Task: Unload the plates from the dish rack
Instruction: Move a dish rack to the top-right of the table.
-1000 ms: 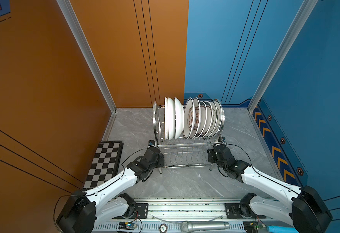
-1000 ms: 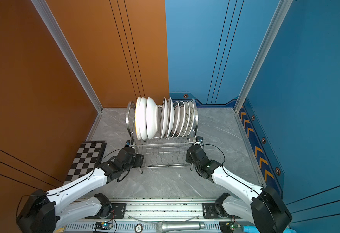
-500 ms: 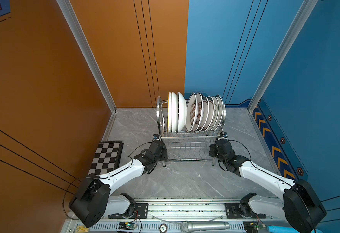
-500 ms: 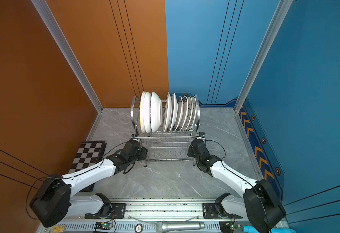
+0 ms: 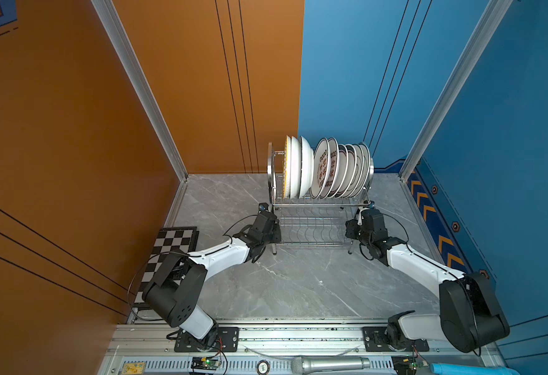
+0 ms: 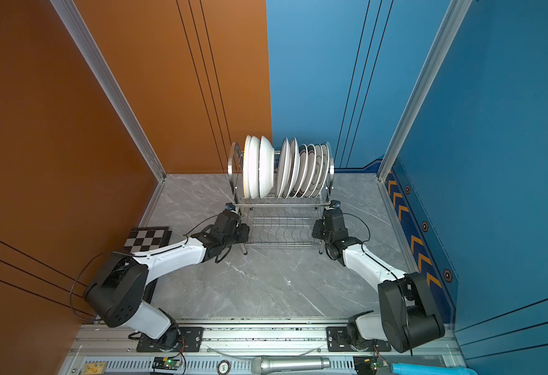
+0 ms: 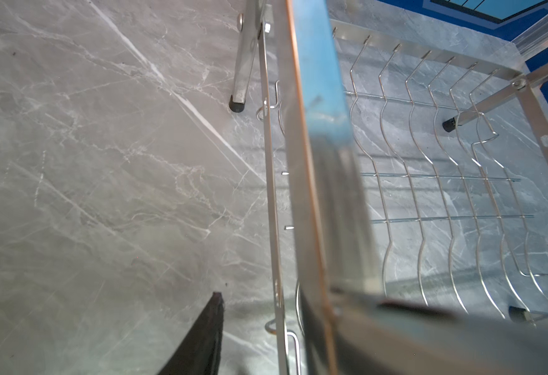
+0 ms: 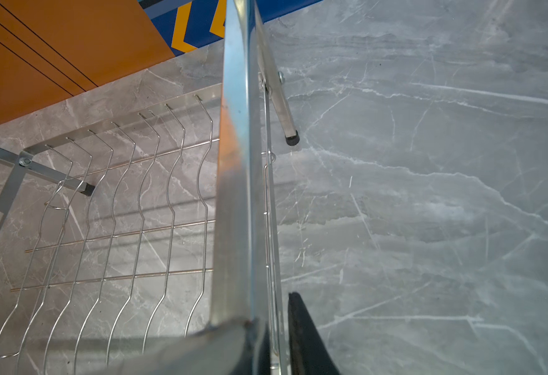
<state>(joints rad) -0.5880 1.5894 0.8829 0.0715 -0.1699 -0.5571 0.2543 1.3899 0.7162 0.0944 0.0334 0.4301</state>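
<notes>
**Figure.** Two-tier shiny steel wire dish rack [image 5: 311,227] standing on the grey marble-patterned tabletop [image 5: 298,285], near the back wall. About nine round white ceramic plates [image 5: 328,172] stand on edge in its upper tier (the three at the left upright and close together, the rest leaning, some with red-black characters). The left gripper [image 5: 274,230] sits at the rack's left end and the right gripper [image 5: 352,227] at its right end. In each wrist view a steel end bar [image 7: 318,162] runs between the jaws, with one black finger [image 7: 201,337] beside it. Whether the fingers clench the bar or stand released cannot be told. A black-and-white chequered board [image 5: 168,250] lies flat by the left wall, partly behind the left arm.
</notes>
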